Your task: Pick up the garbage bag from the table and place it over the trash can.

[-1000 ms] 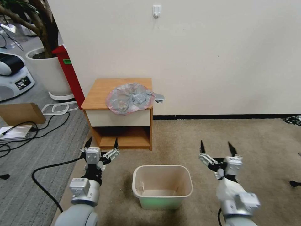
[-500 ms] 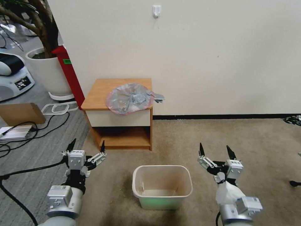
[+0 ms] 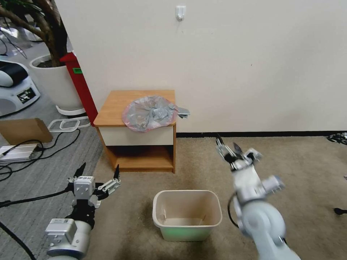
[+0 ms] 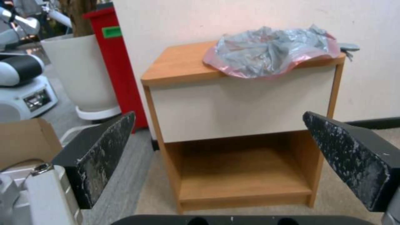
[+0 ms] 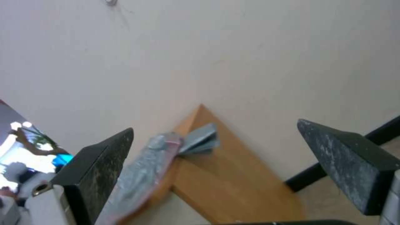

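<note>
The garbage bag [image 3: 150, 112] lies crumpled on the right half of the table [image 3: 115, 104], grey with a pinkish rim, one flap hanging off the right edge. The trash can [image 3: 186, 193] stands open and unlined on the carpet in front of the table. My left gripper [image 3: 100, 167] hovers open, low and left of the can, facing the table's drawer front; its wrist view shows the bag [image 4: 271, 50] on the table [image 4: 183, 62] beyond the gripper [image 4: 218, 115]. My right gripper [image 3: 227, 144] is open, raised right of the table, tilted toward the bag [image 5: 146, 168] and table [image 5: 221, 175].
A red cabinet [image 3: 81, 86] and a large white plant pot [image 3: 54, 83] stand left of the table. Black cables [image 3: 54, 202], a cardboard box [image 3: 25, 130] and a white machine [image 3: 14, 86] lie on the grey floor at left. The wall runs right behind the table.
My right arm has reached forward and slightly leftward from beside the can toward the table, rolling its wrist. My left arm has drifted left and slightly back. Bag and can have not moved.
</note>
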Available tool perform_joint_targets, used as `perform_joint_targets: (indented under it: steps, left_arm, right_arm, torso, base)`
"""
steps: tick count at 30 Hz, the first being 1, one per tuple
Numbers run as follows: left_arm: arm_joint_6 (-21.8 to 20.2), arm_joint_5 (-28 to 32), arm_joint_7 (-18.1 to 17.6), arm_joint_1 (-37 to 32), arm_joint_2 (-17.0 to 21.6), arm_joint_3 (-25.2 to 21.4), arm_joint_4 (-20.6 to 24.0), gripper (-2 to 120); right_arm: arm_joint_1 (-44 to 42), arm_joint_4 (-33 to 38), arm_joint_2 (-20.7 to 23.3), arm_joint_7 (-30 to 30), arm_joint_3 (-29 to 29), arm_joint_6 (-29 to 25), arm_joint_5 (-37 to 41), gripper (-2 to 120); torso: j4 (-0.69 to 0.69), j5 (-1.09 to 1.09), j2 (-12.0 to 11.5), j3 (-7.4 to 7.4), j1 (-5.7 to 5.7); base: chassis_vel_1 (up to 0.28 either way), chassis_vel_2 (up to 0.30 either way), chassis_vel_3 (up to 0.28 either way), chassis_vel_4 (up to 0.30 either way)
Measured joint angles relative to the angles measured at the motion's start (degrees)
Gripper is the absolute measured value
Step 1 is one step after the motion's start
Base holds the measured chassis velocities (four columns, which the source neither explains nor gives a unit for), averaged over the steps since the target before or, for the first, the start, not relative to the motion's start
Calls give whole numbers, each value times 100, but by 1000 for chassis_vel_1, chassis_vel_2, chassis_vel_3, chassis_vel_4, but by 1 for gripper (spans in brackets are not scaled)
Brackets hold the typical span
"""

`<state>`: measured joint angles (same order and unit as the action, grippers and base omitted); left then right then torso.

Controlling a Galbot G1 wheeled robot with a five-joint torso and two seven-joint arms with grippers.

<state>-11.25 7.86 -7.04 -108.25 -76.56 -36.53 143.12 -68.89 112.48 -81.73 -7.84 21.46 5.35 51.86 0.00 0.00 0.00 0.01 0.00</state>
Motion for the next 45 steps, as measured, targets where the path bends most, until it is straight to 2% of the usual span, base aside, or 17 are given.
perform_joint_targets:
  steps: [3, 4, 7, 16, 26, 38, 41, 45]
  left_arm:
    - [1, 43, 0, -6, 1, -42, 23, 100]
    - [1, 43, 0, -6, 1, -42, 23, 100]
    - [7, 62, 0, -9, -3, -66, 24, 100]
    - [8, 83, 12, -10, -48, -31, 24, 100]
    - [9, 94, 28, 14, -33, -53, 24, 100]
    - [25, 95, 35, 15, -19, -47, 20, 100]
    - [27, 95, 38, 18, -19, -47, 19, 100]
    - [34, 93, 45, 40, -23, -31, 17, 100]
  right_arm:
    - [675, -536, -107, -188, -281, 91, 925, 100]
    - [675, -536, -107, -188, -281, 91, 925, 100]
    - [1270, -1105, -278, -301, -463, 146, 1611, 100]
    - [2312, -2343, -641, -535, -602, 373, 2539, 100]
    - [2836, -3198, -856, -518, -633, 391, 2598, 100]
    - [3240, -3769, -964, -206, -669, 385, 2404, 100]
    - [3286, -3857, -984, -154, -668, 366, 2385, 97]
    - [3323, -3960, -993, -101, -648, 338, 2369, 84]
  torso:
    - [1, -1, 0, 0, 0]
    - [1, -1, 0, 0, 0]
    - [0, 0, 0, 0, 0]
    - [0, -1, 0, 0, 0]
    - [0, 0, 0, -1, 0]
    - [0, 0, 0, -1, 0]
    - [-1, 0, 0, -1, 0]
    - [-1, 0, 0, -1, 0]
  base:
    - [0, 0, 0, 0]
    - [0, 0, 0, 0]
    - [0, 0, 0, 0]
    - [0, 0, 0, 0]
    - [0, 0, 0, 0]
    - [0, 0, 0, 0]
    - [0, 0, 0, 0]
    - [0, 0, 0, 0]
